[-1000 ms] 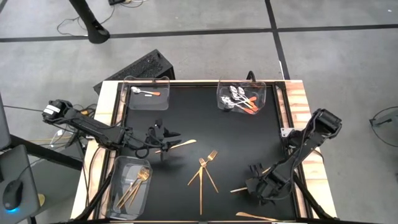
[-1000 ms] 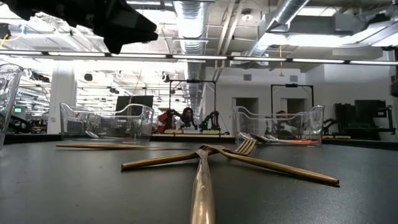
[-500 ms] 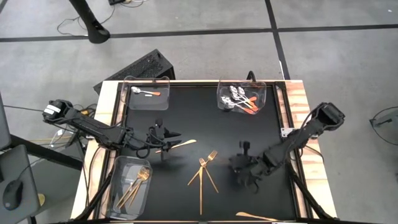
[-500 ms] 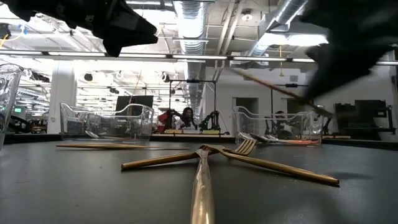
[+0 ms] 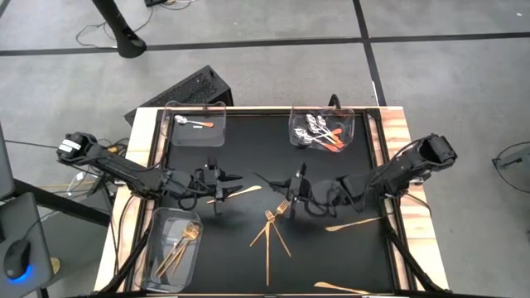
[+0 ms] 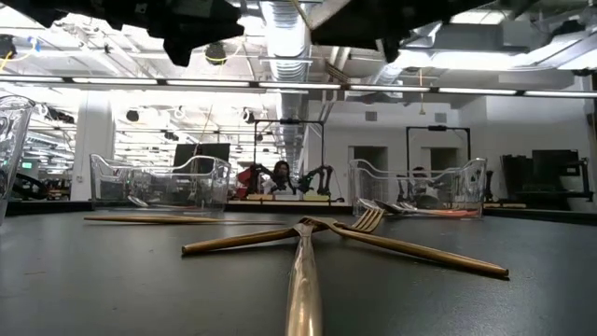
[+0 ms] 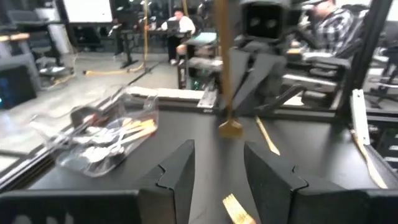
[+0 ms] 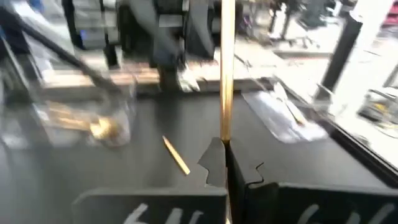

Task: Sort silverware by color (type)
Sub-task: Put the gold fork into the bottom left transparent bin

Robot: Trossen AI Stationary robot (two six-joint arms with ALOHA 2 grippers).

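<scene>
My right gripper [image 5: 291, 192] hovers over the table's middle, shut on a slim gold utensil [image 8: 226, 68] that points at my left gripper. In the left wrist view that utensil ends in a wider tip [image 7: 231, 127]. My left gripper [image 5: 222, 184] [image 7: 217, 171] is open and hovers over a gold knife [image 5: 240, 193] lying flat. Three gold forks [image 5: 273, 228] [image 6: 308, 233] lie crossed on the black mat. Two more gold pieces lie flat, one at the right [image 5: 352, 223] and one at the near edge [image 5: 339, 288]. My right gripper pinches the gold utensil by one end [image 8: 226, 142] between its two fingers, coming roughly level from the table's right. The shaft runs on along the fingers and out past their tips. The utensil is lifted clear of the mat.
Three clear trays stand on the mat: far left [image 5: 196, 122] with one orange-handled spoon, far right [image 5: 321, 131] with several spoons, near left [image 5: 174, 248] with gold forks. The two grippers face each other closely. People and desks show in the room behind.
My right gripper has travelled from the table's near right corner toward the left and far side, ending at the middle. It has carried the gold utensil up off the mat. The gold piece at the right, earlier partly under the arm, now shows whole.
</scene>
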